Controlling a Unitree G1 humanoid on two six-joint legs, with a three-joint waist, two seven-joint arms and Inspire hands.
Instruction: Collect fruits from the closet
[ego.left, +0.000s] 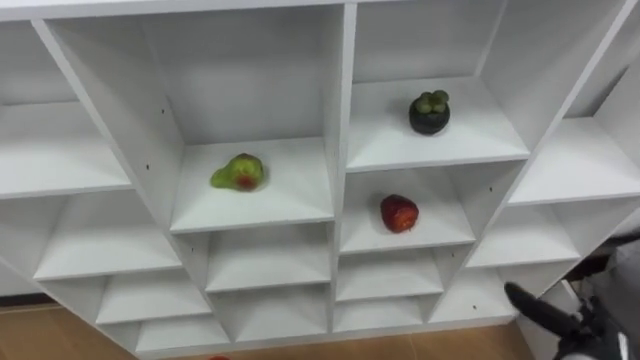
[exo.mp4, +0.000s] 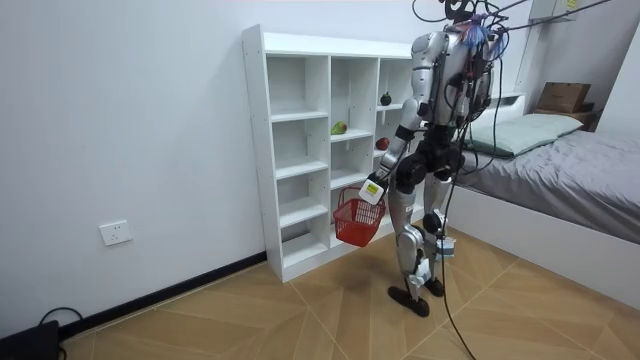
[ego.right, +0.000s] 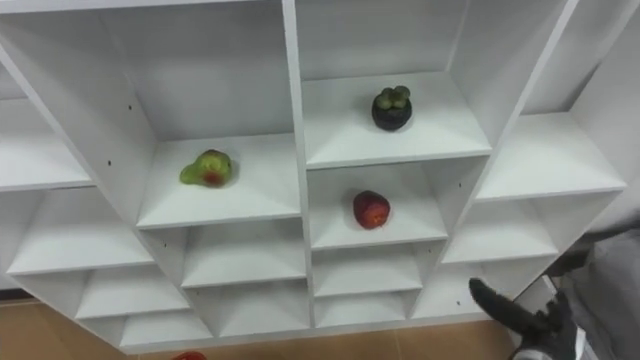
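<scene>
The white closet (ego.left: 340, 150) of open cubbies stands right before me. A green and red fruit (ego.left: 238, 173) lies in a middle cubby. To its right, one shelf higher, sits a dark round fruit with a green top (ego.left: 430, 112). Below that one lies a red fruit (ego.left: 398, 213). My right hand (ego.left: 545, 312) shows at the lower right, low and short of the shelves, with its dark fingers straight and nothing in them. In the room view my left hand (exo.mp4: 372, 190) hangs at my side, shut on the handle of a red basket (exo.mp4: 355, 222). A sliver of the basket's red rim (ego.left: 218, 357) peeks in at the bottom edge.
A bed (exo.mp4: 560, 170) with a cardboard box (exo.mp4: 564, 96) on it stands at the room view's right, close by on my right. The closet stands against a white wall on a wooden floor (exo.mp4: 300, 320). Several other cubbies hold nothing.
</scene>
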